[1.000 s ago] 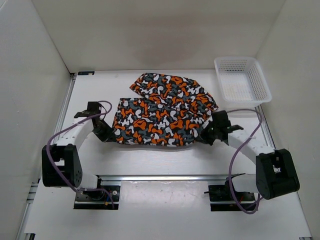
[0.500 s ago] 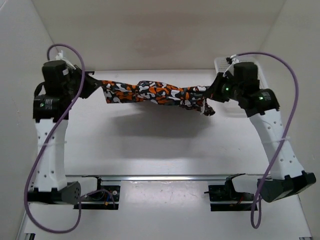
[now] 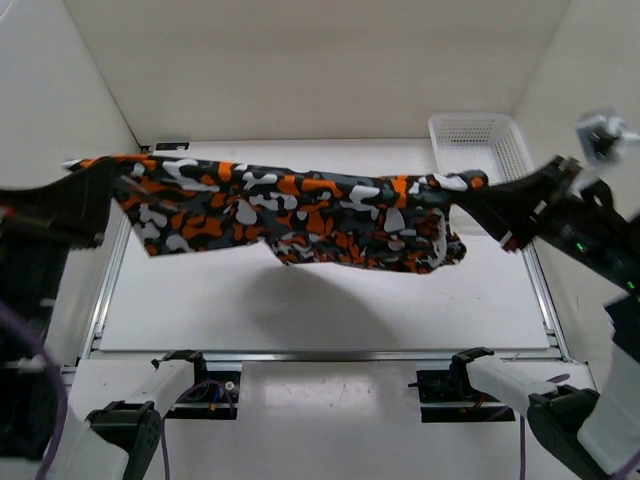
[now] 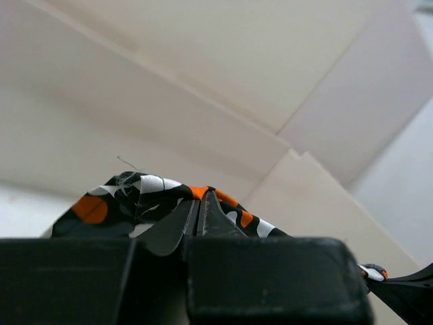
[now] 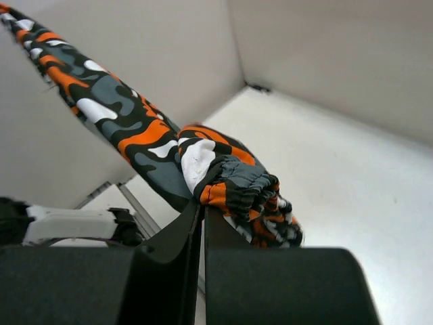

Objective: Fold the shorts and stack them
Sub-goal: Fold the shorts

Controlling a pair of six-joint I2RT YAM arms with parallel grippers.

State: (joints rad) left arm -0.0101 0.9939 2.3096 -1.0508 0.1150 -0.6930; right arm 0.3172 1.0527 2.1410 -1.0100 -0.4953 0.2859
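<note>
The camouflage shorts (image 3: pixel 300 210), orange, white, black and grey, hang stretched in the air high above the table, between my two grippers. My left gripper (image 3: pixel 105 190) is shut on the left end of the shorts; in the left wrist view the fabric (image 4: pixel 149 196) bunches over the closed fingertips (image 4: pixel 199 203). My right gripper (image 3: pixel 490 205) is shut on the right end; in the right wrist view the gathered waistband (image 5: pixel 237 186) sits at the closed fingertips (image 5: pixel 201 206). The lower edge sags in the middle.
A white mesh basket (image 3: pixel 480 135) stands at the back right of the white table (image 3: pixel 330 310). White walls enclose the back and sides. Both arm bases (image 3: pixel 190 385) sit at the near edge.
Both arms have lifted the shorts from the table to high in the air, towards the camera. The fabric looked like a narrow band from above half a second ago and now hangs spread wider.
</note>
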